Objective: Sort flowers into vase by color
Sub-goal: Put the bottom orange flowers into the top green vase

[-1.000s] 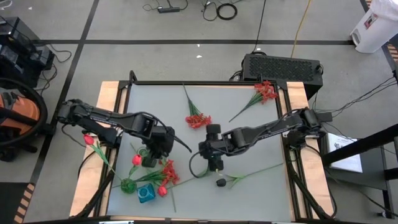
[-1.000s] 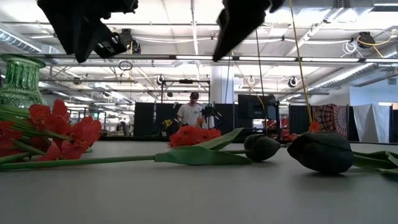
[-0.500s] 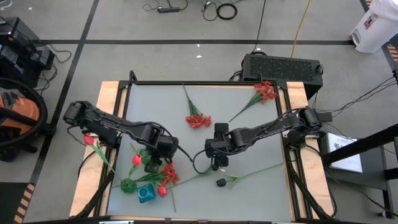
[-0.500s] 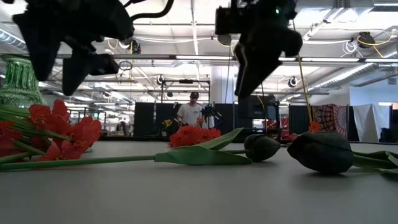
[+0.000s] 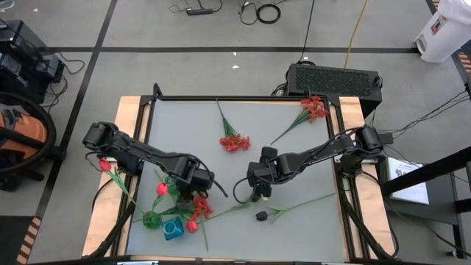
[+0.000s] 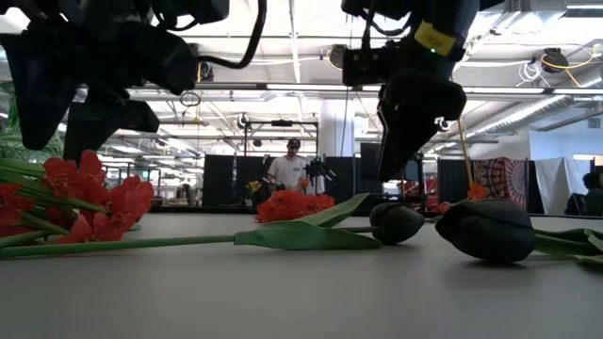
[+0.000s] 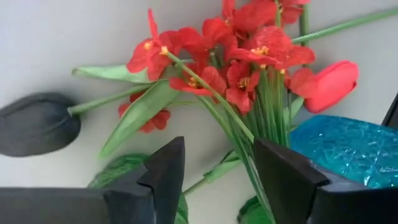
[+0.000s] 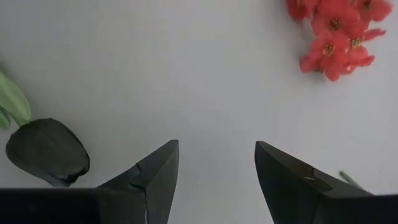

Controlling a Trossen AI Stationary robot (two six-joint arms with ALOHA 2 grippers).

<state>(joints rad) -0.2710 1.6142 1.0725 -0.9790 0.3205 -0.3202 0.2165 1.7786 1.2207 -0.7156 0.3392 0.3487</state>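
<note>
Above red flowers (image 5: 197,206) near table front-left — left gripper (image 5: 193,196) has dropped lower, fingers now spread, empty; pick looks imminent. Right gripper (image 5: 257,193) spread too, over bare table near black bud (image 5: 261,216).

Dark jointed arms, black wedge-shaped fingers (image 7: 168,171)

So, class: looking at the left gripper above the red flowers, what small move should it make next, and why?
Probably lower the left gripper a little onto the thin green stems of the frilly red flower bunch, then close. Its dark fingers stand open right over those stems, beside the blue textured glass vase, and hold nothing yet.
</note>
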